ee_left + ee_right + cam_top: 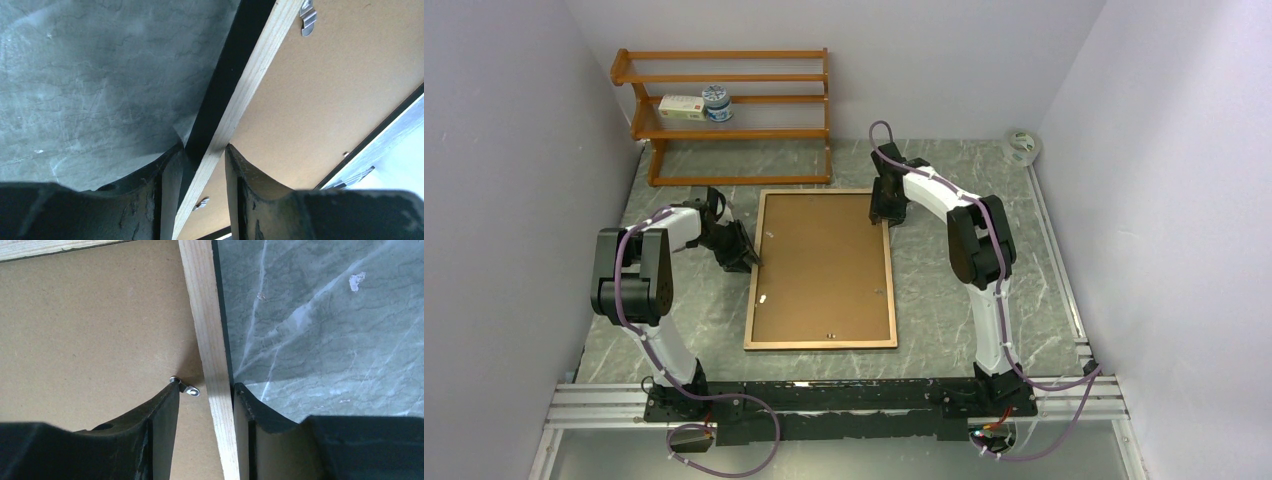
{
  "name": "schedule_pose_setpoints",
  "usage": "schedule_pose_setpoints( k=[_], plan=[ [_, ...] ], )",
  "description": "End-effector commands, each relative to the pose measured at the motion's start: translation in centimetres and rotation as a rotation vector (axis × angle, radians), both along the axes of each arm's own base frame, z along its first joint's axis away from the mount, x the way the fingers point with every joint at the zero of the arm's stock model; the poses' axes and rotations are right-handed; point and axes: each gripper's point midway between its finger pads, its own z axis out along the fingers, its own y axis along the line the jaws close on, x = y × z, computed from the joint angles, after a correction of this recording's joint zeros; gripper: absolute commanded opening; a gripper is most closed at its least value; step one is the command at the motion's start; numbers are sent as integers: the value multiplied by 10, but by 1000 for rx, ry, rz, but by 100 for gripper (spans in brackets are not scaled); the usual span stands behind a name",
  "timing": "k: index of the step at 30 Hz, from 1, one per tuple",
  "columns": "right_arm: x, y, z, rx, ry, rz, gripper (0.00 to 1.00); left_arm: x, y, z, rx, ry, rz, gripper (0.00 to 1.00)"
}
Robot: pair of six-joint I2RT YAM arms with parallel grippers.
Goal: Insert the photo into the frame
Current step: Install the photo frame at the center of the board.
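Observation:
The frame (821, 343) lies face down in the middle of the table, its brown backing board (824, 265) up and set within the rails. The photo is not visible in any view. My left gripper (750, 258) straddles the frame's left rail (250, 65); both fingertips touch it in the left wrist view (205, 150). My right gripper (886, 218) straddles the right rail (205, 315) near the far right corner. It is open (206, 387): the outer finger touches the black edge, and the inner finger stands apart from the rail, at a metal clip (190, 389).
An orange-brown shelf rack (724, 115) stands at the back left with a small box and a tin on it. A tape roll (1022, 146) lies at the back right. Walls close both sides. More metal clips sit along the backing board's edges.

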Motion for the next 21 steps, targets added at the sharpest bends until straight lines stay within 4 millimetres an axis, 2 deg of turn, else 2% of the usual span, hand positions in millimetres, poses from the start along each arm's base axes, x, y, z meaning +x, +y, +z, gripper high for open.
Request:
schedule_pose_setpoints(
  k=[1,3,4,6,8,11,16,21],
  plan=[
    [-21,-26,-39,-112,102,-67,31,-15,2,-18,43,66,-23,43],
    [-21,-25,-37,-98,102,-80,30,-16,2,-18,40,66,-21,43],
    [-20,-24,-36,-88,103,-82,34,-16,1,-18,39,67,-22,43],
    [-19,-20,-35,-67,94,-75,51,-16,0,-18,38,67,-23,43],
    [-18,-18,-35,-54,93,-60,59,-17,1,-19,38,69,-21,43],
    [-19,-18,-39,-60,110,-48,62,-18,0,-19,38,72,-23,43],
    [-25,-22,-46,-87,134,-42,61,-18,0,-19,36,71,-24,43],
    [-29,-28,-48,-117,142,-48,39,-18,-1,-19,32,74,-24,43]
  ],
)
